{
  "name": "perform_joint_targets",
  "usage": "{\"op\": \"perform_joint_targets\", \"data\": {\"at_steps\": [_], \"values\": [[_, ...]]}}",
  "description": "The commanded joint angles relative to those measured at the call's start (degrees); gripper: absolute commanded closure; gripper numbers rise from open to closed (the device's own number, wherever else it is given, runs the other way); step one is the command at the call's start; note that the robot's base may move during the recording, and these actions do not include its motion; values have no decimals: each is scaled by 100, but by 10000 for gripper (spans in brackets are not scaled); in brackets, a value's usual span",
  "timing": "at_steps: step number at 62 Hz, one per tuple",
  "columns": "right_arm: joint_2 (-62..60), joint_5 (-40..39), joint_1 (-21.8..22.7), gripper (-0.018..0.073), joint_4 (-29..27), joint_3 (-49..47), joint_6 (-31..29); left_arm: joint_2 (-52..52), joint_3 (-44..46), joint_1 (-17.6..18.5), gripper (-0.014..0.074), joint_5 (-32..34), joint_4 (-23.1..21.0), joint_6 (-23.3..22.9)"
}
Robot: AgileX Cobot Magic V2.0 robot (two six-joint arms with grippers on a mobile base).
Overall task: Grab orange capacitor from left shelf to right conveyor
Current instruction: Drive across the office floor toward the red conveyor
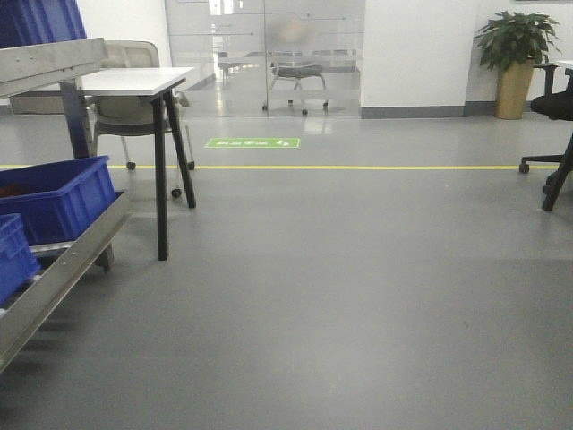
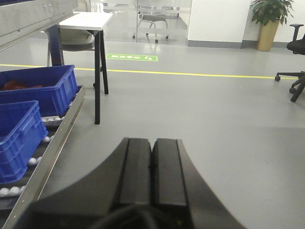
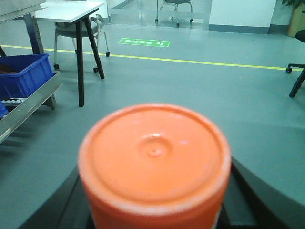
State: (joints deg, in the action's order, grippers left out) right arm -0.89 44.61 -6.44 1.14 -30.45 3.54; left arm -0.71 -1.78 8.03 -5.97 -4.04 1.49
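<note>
1. Grey office floor point(image 1: 358, 296), with the left shelf point(image 1: 63, 269) and its blue bins point(image 1: 58, 202) at the edge.
2. Left gripper point(image 2: 151, 167): fingers pressed together.
3. Right gripper point(image 3: 157, 214) clamps the orange capacitor point(image 3: 155, 152), away from the shelf.

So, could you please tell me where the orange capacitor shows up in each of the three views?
Front: not in it.
Left wrist: not in it.
Right wrist: the capacitor fills the bottom centre, seen end-on and close to the camera.
Shared landmark: the green floor sign, in the upper part and just left of centre in all three.
</note>
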Motion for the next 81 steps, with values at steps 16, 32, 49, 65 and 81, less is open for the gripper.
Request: {"op": "perform_joint_targets", "data": {"at_steps": [16, 32, 49, 65, 81], "values": [[-8, -515, 43, 462, 66, -187, -12, -65, 25, -6, 723, 477, -20, -9], [-8, -515, 43, 462, 66, -187, -12, -65, 25, -6, 723, 477, -20, -9], [-8, -515, 43, 462, 66, -187, -12, -65, 25, -6, 723, 477, -20, -9], [-8, -515, 43, 462, 66, -187, -12, -65, 25, -6, 723, 477, -20, -9], [-8, -515, 43, 462, 66, -187, -12, -65, 25, -6, 723, 477, -20, -9]]}}
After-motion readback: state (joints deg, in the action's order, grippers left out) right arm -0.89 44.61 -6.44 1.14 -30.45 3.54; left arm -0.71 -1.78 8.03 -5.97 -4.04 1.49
